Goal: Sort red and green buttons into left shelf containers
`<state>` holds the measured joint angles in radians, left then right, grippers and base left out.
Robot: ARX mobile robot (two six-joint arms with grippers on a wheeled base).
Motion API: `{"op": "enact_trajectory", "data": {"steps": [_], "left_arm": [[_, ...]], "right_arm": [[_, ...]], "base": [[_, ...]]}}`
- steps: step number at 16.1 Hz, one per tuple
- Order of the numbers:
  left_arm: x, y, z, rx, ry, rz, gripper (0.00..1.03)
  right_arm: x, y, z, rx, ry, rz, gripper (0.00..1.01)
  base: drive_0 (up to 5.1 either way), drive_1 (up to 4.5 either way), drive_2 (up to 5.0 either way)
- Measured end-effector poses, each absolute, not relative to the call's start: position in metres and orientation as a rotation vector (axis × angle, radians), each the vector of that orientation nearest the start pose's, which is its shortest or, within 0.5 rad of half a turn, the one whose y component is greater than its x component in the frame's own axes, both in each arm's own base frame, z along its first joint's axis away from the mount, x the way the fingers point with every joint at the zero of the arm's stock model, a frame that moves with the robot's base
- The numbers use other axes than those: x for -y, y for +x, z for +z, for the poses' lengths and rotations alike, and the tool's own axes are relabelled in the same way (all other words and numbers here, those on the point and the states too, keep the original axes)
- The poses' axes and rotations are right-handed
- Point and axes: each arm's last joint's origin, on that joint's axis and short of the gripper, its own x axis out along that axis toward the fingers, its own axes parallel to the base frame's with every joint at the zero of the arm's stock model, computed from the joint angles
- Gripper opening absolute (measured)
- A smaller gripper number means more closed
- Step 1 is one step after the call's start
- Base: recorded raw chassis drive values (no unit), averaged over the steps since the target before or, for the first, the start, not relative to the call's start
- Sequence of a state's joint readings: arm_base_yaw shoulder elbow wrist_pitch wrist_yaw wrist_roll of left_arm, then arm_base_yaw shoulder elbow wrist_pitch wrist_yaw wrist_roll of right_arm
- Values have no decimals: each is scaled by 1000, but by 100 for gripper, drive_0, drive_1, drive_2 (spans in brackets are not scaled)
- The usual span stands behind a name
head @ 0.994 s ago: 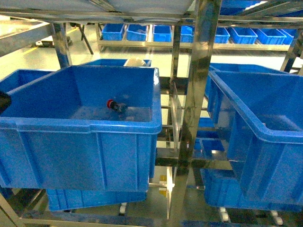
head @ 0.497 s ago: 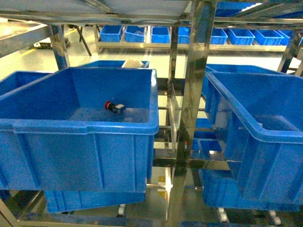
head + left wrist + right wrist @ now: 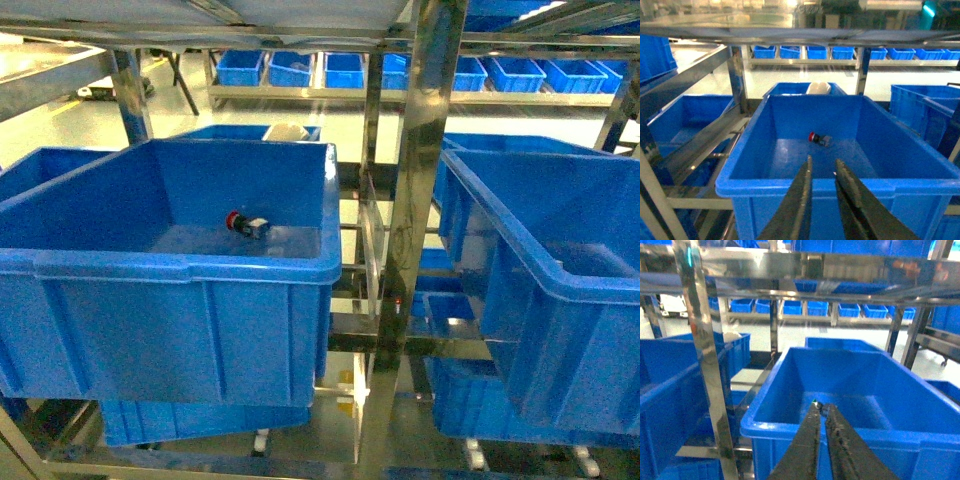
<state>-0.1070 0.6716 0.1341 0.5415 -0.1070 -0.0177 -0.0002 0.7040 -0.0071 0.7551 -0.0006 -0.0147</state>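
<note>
Lying where it was, red button (image 3: 246, 223) in bin (image 3: 170, 270).

You face a steel shelf (image 3: 425, 150). On it sit a deep blue bin (image 3: 170, 300) at left and another bin (image 3: 560, 330) at right, with more bins below.

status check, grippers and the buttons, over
Left gripper nearly shut, empty. Right gripper shut; green speck at its tips, unclear. Red-capped push button lying in large deep blue plastic bin. Nothing blocking.
</note>
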Motion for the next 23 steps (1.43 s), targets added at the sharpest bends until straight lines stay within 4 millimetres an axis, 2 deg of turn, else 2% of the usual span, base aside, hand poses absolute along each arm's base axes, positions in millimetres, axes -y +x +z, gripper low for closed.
{"op": "enact_trajectory", "data": {"steps": [1,2,9,12,13,14,18,19,20,23], "left_arm": [[10,146,187,-18,-16,3,4],[3,142,183,-19,-15,-3,2],[0,122,170,7,-14,0,2],[0,115,171,14,-14,-1,2],[0,114,171,13,-14,0,2],[0,113,171,12,-14,0,2],[0,107,170,11,-14,-1,2],[0,100,164,-37,-15,-4,2],[0,98,169,19,-14,-2,14],[0,98,167,2,-13,0,54]], "right_arm": [[0,134,169,68,-14,0,2],[0,129,169,59,-12,0,2],[0,111,170,12,-11,0,2],[0,107,169,3,-10,0,2],[0,99,164,-29,-10,1,2],[0,97,170,26,-11,2,2],[0,97,167,4,-10,0,2],[0,97,167,4,-10,0,2],[0,97,167,3,-10,-1,13],[0,97,167,4,-10,0,54]], "base": [[0,0,0],[0,0,0],[0,0,0],[0,0,0],[0,0,0],[0,0,0],[0,0,0],[0,0,0],[0,0,0],[0,0,0]]}}
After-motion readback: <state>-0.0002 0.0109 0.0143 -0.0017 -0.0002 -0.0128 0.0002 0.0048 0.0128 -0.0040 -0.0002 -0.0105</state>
